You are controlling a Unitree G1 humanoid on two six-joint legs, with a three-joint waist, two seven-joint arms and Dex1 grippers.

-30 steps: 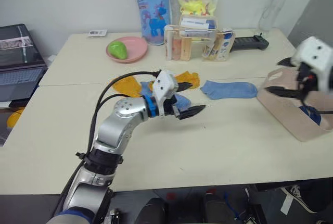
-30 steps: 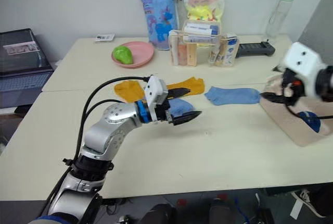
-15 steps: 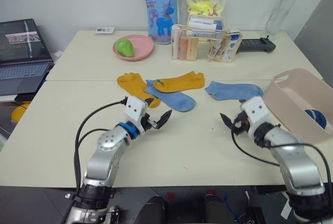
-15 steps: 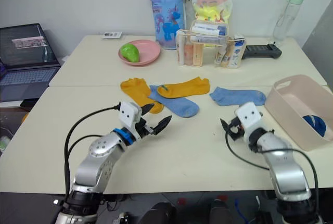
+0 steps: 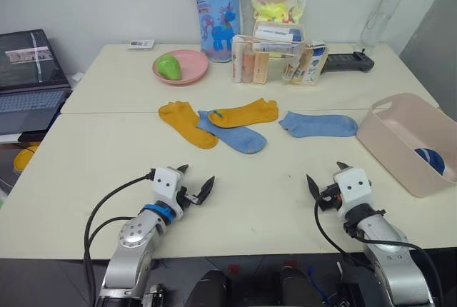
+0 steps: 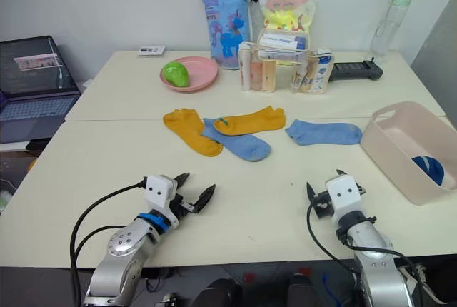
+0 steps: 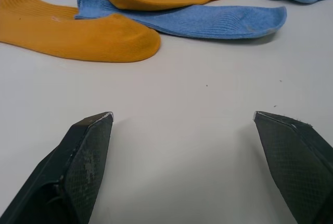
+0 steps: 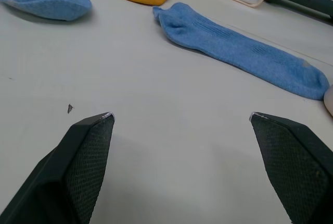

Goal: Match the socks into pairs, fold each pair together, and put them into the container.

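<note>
Both tools, left (image 5: 196,187) and right (image 5: 325,178), rest wide apart and empty on the table (image 5: 271,200). Advise gripping the lone light blue sock (image 5: 318,124) at its cuff for pairing.

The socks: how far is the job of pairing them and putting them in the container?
Done: something dark blue, likely the navy pair, lies in the container. In hand: nothing; the left gripper and right gripper are open and empty over the table. Left: two yellow socks and two light blue socks lie unfolded.
</note>
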